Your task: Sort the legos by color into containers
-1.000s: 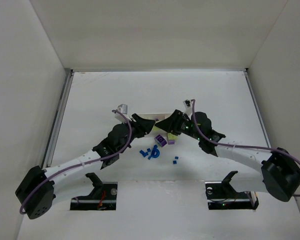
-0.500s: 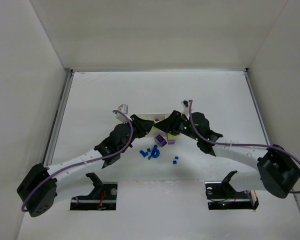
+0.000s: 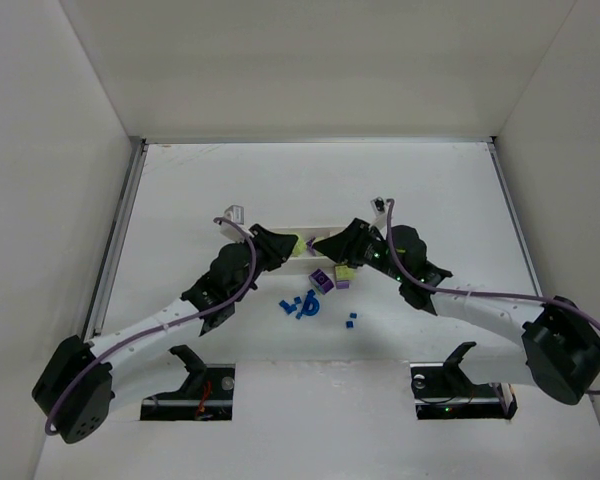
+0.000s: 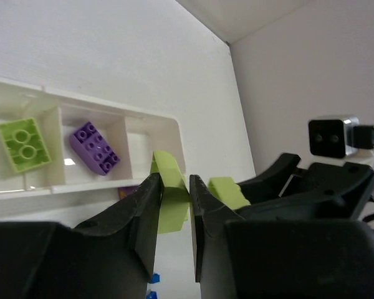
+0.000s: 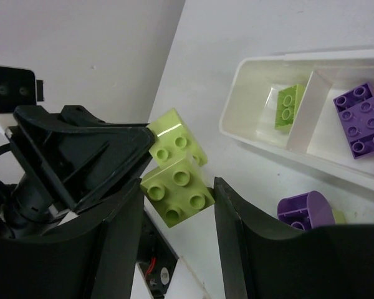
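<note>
My left gripper (image 4: 173,180) (image 3: 283,246) is shut on a yellow-green lego (image 4: 171,202) above the white container tray (image 4: 153,118) (image 3: 315,236). Facing it, my right gripper (image 5: 177,185) (image 3: 332,247) is shut on a second yellow-green lego (image 5: 177,192), close beside the first (image 5: 179,142); whether the two touch I cannot tell. The tray (image 5: 237,93) holds a yellow-green lego (image 4: 23,144) and a purple one (image 4: 95,147) in separate compartments. On the table lie purple legos (image 3: 322,280) and several blue ones (image 3: 300,307).
White walls enclose the table on three sides. Two blue legos lie apart to the right of the blue cluster. A purple arch piece (image 5: 305,208) sits just in front of the tray. Two black clips (image 3: 188,358) stand at the near edge.
My left jaws have closed on the yellow-green lego, and the left wrist has shifted slightly left and back. The right gripper has stayed almost still, keeping its grip.
</note>
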You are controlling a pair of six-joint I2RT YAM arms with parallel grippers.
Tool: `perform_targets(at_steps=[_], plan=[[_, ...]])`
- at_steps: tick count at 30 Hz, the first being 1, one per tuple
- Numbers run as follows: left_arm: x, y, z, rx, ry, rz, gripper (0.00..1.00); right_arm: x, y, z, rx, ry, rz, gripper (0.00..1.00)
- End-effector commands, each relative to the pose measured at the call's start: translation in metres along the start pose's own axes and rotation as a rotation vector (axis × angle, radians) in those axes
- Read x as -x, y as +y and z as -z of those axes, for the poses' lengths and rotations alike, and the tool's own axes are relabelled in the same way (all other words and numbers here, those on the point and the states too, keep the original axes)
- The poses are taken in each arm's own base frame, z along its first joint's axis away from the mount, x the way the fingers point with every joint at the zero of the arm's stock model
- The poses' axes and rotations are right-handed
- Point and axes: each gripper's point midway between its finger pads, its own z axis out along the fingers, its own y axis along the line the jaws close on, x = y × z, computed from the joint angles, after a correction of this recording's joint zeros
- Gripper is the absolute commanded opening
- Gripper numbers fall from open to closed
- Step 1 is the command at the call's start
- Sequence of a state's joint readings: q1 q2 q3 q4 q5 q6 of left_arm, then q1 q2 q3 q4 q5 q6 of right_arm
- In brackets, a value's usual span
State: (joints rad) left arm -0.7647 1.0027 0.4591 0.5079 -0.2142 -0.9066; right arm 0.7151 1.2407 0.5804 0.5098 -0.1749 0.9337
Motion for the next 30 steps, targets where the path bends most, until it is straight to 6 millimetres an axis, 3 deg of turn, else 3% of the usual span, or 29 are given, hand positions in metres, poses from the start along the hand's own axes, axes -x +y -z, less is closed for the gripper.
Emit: perform_targets(at_steps=[1,7,19,26,30], plan=[[0.016,0.011,0.004,0.027,-0.06,-0.017,0.09,0.02,0.019,0.003,0.068,-0.074,0.04,0.26],[0.034,0.023,0.0,0.066,-0.11,-0.043,0.1,0.02,0.014,0.001,0.052,-0.078,0.047,0.26],[0.046,0.051,-0.037,0.191,-0.161,-0.161,0.16,0.01,-0.003,-0.015,-0.056,-0.065,0.105,0.26],[0.053,0.053,-0.042,0.201,-0.19,-0.176,0.42,0.0,-0.009,-0.039,-0.088,-0.03,0.132,0.26],[0.062,0.054,-0.034,0.201,-0.212,-0.169,0.46,-0.005,-0.015,-0.056,-0.112,-0.014,0.153,0.26]])
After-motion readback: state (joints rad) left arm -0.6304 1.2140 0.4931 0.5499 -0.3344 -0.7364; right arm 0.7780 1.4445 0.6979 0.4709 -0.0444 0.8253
